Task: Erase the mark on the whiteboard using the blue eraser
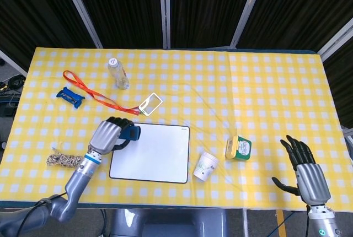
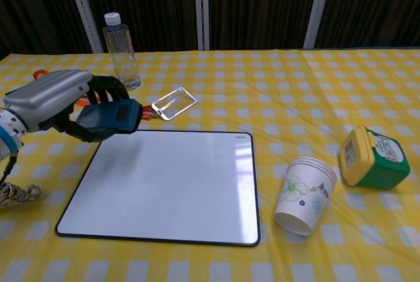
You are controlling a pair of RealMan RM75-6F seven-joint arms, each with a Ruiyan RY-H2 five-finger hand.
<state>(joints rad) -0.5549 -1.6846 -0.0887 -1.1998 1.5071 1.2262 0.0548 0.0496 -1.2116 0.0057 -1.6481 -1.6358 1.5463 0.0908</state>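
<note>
My left hand grips the blue eraser, held above the table by the top left corner of the whiteboard. The whiteboard lies flat on the yellow checked cloth, and its white surface shows no mark in either view. My right hand hovers at the table's near right corner with fingers spread and nothing in it; the chest view does not show it.
A paper cup lies tipped right of the board, next to a green and yellow tub. Behind the board are a card holder on an orange lanyard, a water bottle and a blue packet; a rope coil lies left of the board.
</note>
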